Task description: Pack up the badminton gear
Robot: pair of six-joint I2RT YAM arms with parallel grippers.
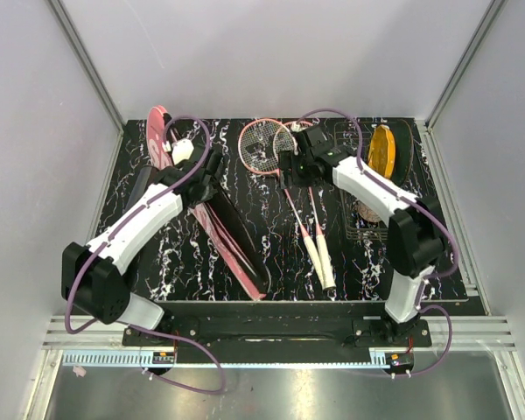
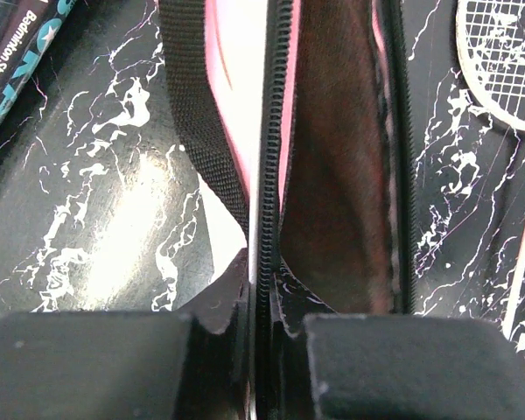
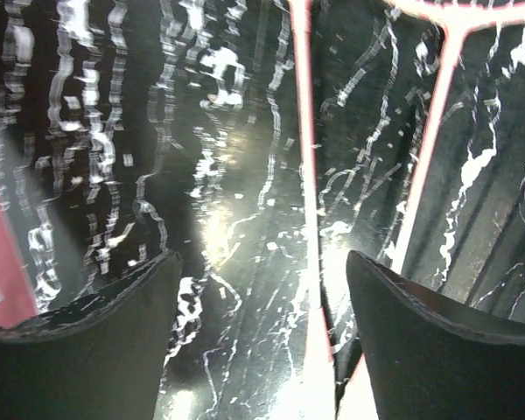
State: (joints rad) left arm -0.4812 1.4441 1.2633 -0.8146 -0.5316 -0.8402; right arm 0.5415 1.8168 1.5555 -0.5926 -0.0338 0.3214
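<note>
Nearest the left gripper point(image 2: 255, 337), the jaws are pinching tight on the zipped edge of the pink cover point(image 2: 232, 96), which is stretching away ahead of the fingers. The fabric is looking soft and floppy, so it is likely sagging wherever it is not being held. The stiffer zip point(image 2: 264, 201) seam is probably offering the firmest handhold. Just beyond the fingers, a coarse black webbing strap point(image 2: 192, 114) is curving off to their left, and a brownish lining is showing to their right. Further out on the left, the black tube point(image 2: 13, 66) is lying on the glossy marbled table point(image 2: 114, 227).

Over at the right gripper point(image 3: 261, 324), the jaws are standing wide apart and gripping nothing. One thin pale-pink racket shaft point(image 3: 304, 157) is running out between the fingers, close to the right-hand one, and a second shaft point(image 3: 424, 166) is disappearing behind that finger. These rackets are probably light, stiff and springy, with delicate strings. Taking them by the shaft or the white handles point(image 1: 322, 258) is looking wiser than touching the strung heads point(image 1: 264, 147) farther out.
</note>
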